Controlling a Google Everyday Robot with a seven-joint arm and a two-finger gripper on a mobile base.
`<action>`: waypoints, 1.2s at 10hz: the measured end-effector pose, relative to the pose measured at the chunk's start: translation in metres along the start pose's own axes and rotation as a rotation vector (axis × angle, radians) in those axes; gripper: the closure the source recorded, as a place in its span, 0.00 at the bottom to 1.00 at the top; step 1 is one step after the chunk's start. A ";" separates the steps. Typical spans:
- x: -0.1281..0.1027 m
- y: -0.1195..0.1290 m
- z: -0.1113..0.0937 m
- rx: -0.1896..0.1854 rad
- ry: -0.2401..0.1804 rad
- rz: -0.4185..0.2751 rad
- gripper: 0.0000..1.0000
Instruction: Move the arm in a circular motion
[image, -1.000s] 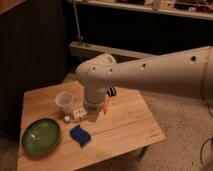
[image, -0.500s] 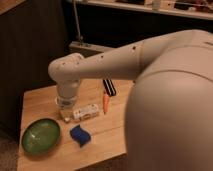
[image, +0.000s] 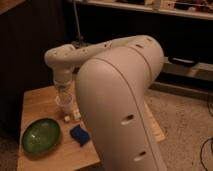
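The arm is glossy white with small dark holes, and its thick near segment fills the middle of the camera view. A thinner segment runs left to a bent joint, then drops toward the wooden table. Its short cylindrical end, the gripper, points down at the table's back left, right above a white cup.
A green bowl sits at the table's front left. A blue object lies beside it, partly behind the arm. Two small white pieces rest near the cup. Dark shelving stands behind, and speckled floor lies to the right.
The arm has swung further left and nearer the camera. Its big segment now covers the table's right half and hides the orange item. The gripper end has moved back-left over the cup.
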 end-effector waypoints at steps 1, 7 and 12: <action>-0.012 0.021 -0.001 -0.017 -0.016 0.023 0.96; -0.157 0.087 -0.049 -0.125 -0.127 0.221 0.96; -0.277 0.038 -0.086 -0.163 -0.186 0.406 0.96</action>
